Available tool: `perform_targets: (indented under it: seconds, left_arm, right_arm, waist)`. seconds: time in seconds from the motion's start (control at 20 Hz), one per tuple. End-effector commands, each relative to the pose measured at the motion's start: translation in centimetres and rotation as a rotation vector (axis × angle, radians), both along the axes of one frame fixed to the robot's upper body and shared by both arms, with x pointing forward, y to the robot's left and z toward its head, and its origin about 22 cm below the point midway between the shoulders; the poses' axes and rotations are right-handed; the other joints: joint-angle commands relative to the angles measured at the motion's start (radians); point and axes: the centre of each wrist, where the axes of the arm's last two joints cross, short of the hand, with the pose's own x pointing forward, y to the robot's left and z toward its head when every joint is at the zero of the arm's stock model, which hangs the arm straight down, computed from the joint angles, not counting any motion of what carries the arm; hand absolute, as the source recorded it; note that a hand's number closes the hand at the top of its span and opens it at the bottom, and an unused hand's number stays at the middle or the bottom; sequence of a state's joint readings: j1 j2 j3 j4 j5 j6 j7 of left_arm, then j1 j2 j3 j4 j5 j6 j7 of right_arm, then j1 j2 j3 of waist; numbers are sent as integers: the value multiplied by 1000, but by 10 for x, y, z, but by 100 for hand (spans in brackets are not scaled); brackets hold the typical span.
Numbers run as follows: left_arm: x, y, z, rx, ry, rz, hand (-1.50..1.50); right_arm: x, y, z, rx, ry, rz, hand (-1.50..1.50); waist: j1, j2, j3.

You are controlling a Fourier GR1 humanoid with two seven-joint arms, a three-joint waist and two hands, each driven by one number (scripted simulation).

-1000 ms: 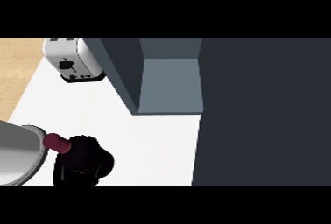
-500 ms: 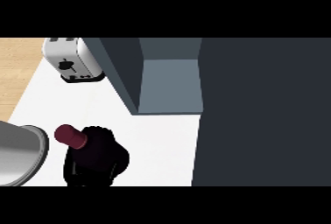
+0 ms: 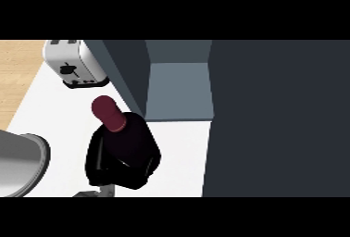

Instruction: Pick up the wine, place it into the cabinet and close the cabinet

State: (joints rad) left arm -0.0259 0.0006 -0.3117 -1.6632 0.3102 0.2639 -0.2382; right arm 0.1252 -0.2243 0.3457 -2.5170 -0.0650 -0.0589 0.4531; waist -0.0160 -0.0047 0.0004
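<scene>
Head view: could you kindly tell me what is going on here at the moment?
The robot's left hand holds the wine bottle above the white counter, its dark red top tilted toward the upper left. The bottle is close to the open cabinet but not yet inside it. A toaster stands at the back left, and a grey round object shows at the left edge. The right hand is out of view.
</scene>
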Motion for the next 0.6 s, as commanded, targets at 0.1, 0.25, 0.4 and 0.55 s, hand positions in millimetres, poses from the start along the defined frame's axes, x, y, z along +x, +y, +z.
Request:
perform_targets:
  seconds: [0.1, 0.25, 0.4, 0.55]
  left_arm:
    - [15, -40, 28, -12, 58, 11, 150]
    - [38, -28, 42, -2, 79, 31, 150]
    - [60, -51, 52, 16, 104, 54, 150]
    - [56, -64, 32, 70, 106, 57, 150]
  right_arm:
    - [-47, -11, 28, 51, -41, 60, -150]
    - [-46, -15, 26, 56, -51, 21, -150]
    - [-34, -17, 20, 60, -52, 54, -150]
    - [-42, -16, 20, 66, -53, 48, -150]
  waist:
    - [-11, 0, 0]
    - [-4, 2, 0]
    - [-11, 5, 1]
    - [-12, 3, 0]
